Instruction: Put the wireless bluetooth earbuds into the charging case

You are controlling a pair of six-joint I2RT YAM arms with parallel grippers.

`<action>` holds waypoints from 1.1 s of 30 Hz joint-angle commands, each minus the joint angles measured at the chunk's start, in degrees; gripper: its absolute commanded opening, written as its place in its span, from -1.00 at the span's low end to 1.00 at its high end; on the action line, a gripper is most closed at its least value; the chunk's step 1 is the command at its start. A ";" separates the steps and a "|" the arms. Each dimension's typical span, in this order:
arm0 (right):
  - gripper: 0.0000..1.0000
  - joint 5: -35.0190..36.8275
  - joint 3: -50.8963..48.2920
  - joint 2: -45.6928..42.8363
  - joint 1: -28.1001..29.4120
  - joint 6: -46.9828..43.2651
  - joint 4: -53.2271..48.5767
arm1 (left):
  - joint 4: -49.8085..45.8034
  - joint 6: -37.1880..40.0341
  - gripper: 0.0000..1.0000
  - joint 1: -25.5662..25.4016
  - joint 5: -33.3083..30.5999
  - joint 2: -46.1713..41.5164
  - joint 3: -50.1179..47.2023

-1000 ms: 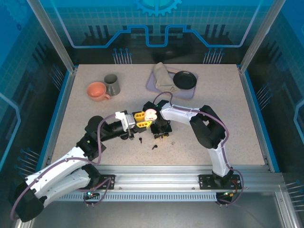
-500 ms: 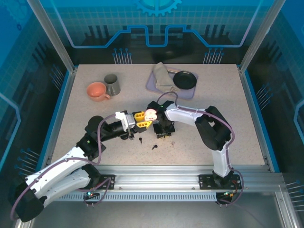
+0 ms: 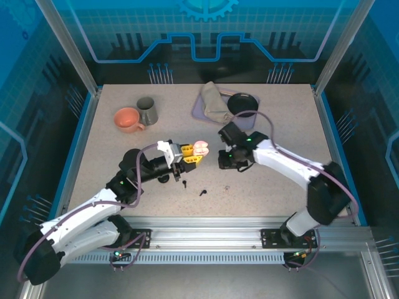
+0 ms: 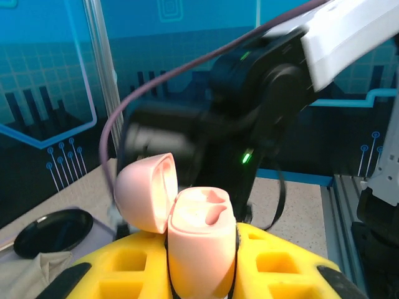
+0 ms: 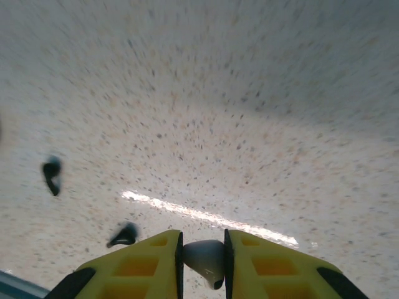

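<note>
Top view: left gripper [image 3: 189, 156] clamped on pink charging case [image 3: 199, 148], near right gripper [image 3: 223, 161]; left wrist: lid [image 4: 146, 190] open; right wrist: jaws pinch 1 pale earbud [image 5: 202, 258], 2 black earbuds [image 5: 52, 174] [image 5: 124, 235] on table [image 5: 249, 93].

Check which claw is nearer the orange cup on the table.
Left. The left claw, holding the pink case, sits to the right of the orange cup. The right claw, gripping a white earbud, is farther right, past the left one.
</note>
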 commanded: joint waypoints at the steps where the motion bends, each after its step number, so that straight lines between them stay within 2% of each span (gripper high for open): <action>1: -0.51 -0.57 -2.48 -8.69 -3.05 -2.89 4.94 | 3.16 -3.74 -1.00 -0.37 -2.12 1.30 2.44; 8: -0.51 -5.53 -2.58 -23.80 -6.76 -8.68 13.22 | 1.13 -6.68 -1.00 -1.15 -3.45 6.43 6.61; 14: -0.51 -12.33 -0.25 -29.46 -6.48 -10.79 21.13 | 3.99 -6.72 -1.00 -3.88 -6.50 10.46 8.41; 20: -0.51 -15.47 1.15 -32.05 -3.82 -11.66 25.29 | 8.01 -6.20 -1.00 -5.23 -7.25 14.16 9.42; 33: -0.52 -12.15 5.06 -27.97 3.20 -12.93 19.48 | 13.69 -4.19 -1.00 -5.56 -6.55 16.81 8.84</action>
